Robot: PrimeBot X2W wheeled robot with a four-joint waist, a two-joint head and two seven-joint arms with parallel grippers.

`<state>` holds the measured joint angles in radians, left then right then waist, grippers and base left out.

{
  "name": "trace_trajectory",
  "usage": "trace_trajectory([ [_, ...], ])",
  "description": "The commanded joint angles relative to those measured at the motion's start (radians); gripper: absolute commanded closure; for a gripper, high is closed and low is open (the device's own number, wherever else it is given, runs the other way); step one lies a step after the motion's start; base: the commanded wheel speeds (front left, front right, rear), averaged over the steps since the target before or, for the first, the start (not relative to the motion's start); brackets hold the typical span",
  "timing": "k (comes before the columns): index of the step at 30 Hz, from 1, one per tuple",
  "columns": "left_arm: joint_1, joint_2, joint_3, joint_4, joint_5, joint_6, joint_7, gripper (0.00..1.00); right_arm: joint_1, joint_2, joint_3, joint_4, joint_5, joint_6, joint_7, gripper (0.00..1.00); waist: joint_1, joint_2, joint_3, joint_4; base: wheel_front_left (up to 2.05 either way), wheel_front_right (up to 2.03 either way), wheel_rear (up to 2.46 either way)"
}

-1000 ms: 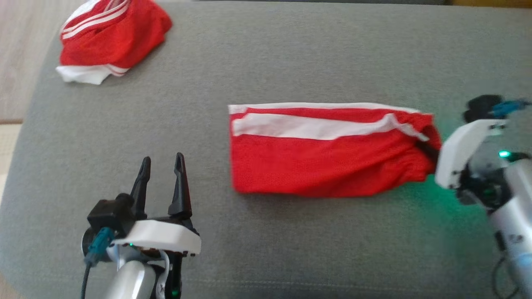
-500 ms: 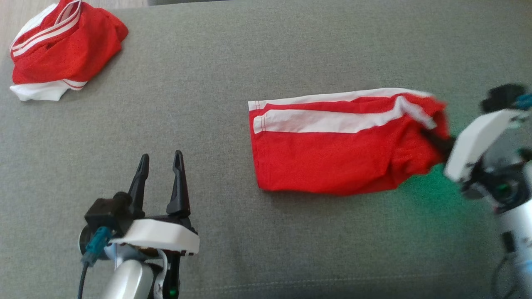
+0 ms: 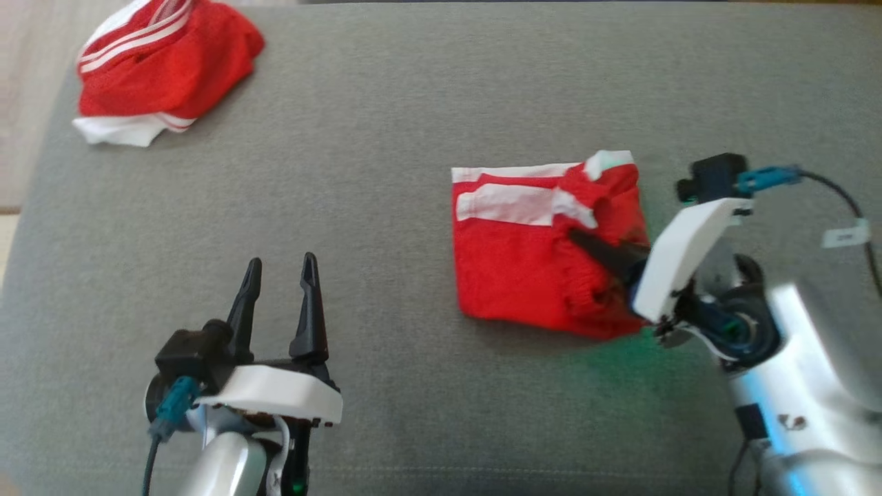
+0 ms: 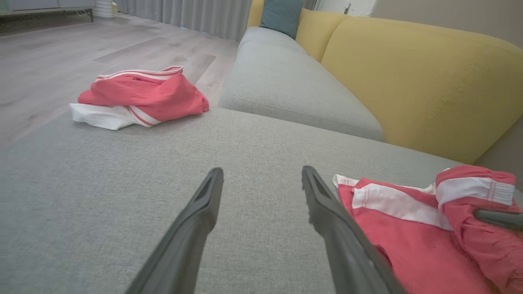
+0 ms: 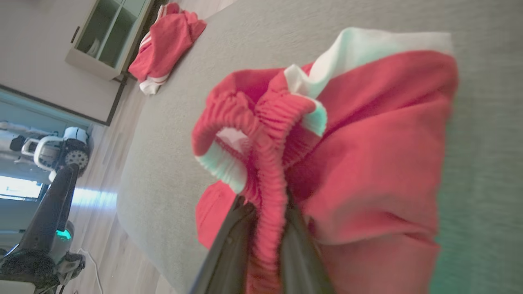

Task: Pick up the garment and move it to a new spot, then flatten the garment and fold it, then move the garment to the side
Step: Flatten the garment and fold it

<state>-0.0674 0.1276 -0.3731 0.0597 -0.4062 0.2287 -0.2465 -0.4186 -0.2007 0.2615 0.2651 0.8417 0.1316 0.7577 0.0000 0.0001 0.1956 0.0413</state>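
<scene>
Garment (image 3: 517,282): red shorts with a white side stripe, lying right of centre on the grey sofa seat (image 3: 386,158), one end doubled over onto the rest. Right gripper (image 3: 586,244): fingers clamped on the elastic waistband (image 5: 265,163). Left gripper (image 3: 281,270): fingers spread apart with nothing between them, hovering well left of the garment. Second red garment (image 3: 165,76): bunched at the seat's far left corner.

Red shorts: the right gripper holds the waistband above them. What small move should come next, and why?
Probably carry the waistband leftward and lower it near the hem: the right gripper is shut on it above the red shorts, and the fold does not lie flat yet.
</scene>
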Motion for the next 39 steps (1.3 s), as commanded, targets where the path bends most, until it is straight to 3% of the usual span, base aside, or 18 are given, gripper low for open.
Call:
trace_trajectory([
  [1, -0.041, 0.005, 0.034, -0.029, -0.001, -0.002, -0.004, 0.00, -0.032, 0.014, 0.024, -0.042, -0.009, -0.001, 0.006, 1.00, 0.0000, -0.0001, 0.003, 0.019, 0.00, 0.00, 0.00],
  [10, -0.051, -0.016, 0.027, -0.009, -0.010, -0.012, -0.010, 0.00, -0.096, 0.083, 0.044, 0.056, -0.109, -0.001, -0.049, 1.00, 0.0000, -0.0001, 0.013, 0.081, 0.00, 0.00, 0.00],
  [11, -0.052, -0.018, 0.027, -0.007, -0.011, -0.013, -0.011, 0.00, -0.104, 0.090, 0.042, 0.072, -0.120, -0.001, -0.059, 0.85, 0.0000, -0.0001, 0.014, 0.086, 0.00, 0.00, 0.00],
  [13, -0.052, -0.022, 0.028, -0.002, -0.011, -0.015, -0.012, 0.00, -0.127, 0.109, 0.042, 0.116, -0.143, -0.001, -0.081, 0.11, 0.0000, -0.0001, 0.013, 0.096, 0.00, 0.00, 0.00],
  [14, -0.052, -0.024, 0.029, 0.000, -0.011, -0.015, -0.012, 0.00, -0.133, 0.114, 0.044, 0.127, -0.148, -0.001, -0.085, 0.00, 0.0000, -0.0001, 0.013, 0.098, 0.00, 0.00, 0.00],
  [26, -0.041, -0.027, 0.042, 0.002, -0.001, -0.019, -0.015, 0.00, -0.176, 0.144, 0.046, 0.089, -0.116, -0.001, -0.279, 0.00, 0.0000, -0.0001, -0.016, 0.070, 0.00, 0.00, 0.00],
  [34, -0.051, -0.028, 0.066, -0.016, 0.019, -0.019, -0.015, 0.00, -0.166, 0.096, 0.009, 0.058, -0.337, -0.001, -0.552, 0.00, 0.0000, -0.0001, -0.051, 0.030, 0.00, 0.00, 0.00],
  [39, -0.044, -0.029, 0.097, -0.023, 0.052, -0.018, -0.015, 0.00, -0.093, 0.106, -0.040, 0.036, -0.424, -0.001, -0.705, 0.00, 0.0000, -0.0001, -0.084, 0.002, 0.00, 0.00, 0.00],
])
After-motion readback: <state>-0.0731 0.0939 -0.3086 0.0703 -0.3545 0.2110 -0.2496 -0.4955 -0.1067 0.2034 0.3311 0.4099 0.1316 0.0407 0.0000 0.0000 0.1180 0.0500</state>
